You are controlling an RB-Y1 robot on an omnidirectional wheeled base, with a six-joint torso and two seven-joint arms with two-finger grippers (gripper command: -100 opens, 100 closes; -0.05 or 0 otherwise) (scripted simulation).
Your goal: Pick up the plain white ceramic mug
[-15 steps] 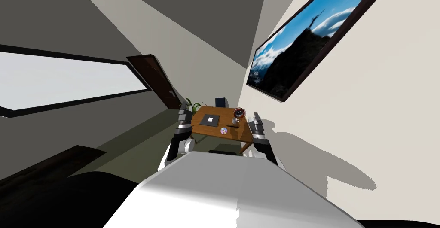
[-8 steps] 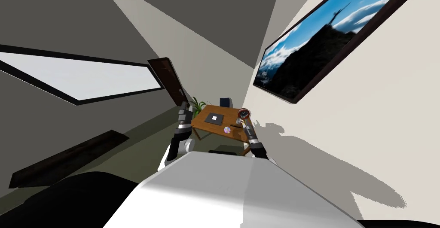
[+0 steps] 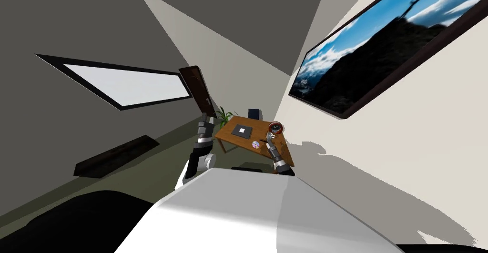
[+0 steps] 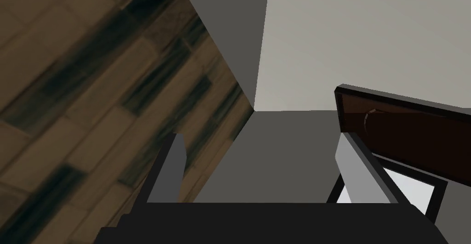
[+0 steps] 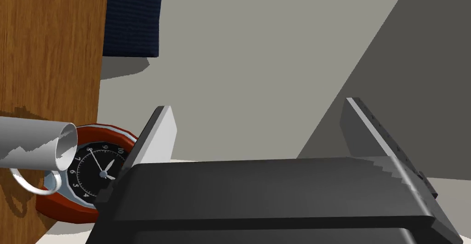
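- Wooden table (image 3: 229, 136): it's still some way ahead of you, so I wouldn't call the approach done.
- Right gripper (image 5: 257, 135): it's out over the table's right edge, fingers spread wide with nothing between them.
- Left gripper (image 4: 262, 167): raised just left of the table, spread and empty too.
- Red clock (image 5: 89, 174): right beside the mug, easy to bump.
- Mug (image 5: 34, 144): on the table, outside your right fingers and off to one side, not gripped. Lining up, closing and lifting are all left.
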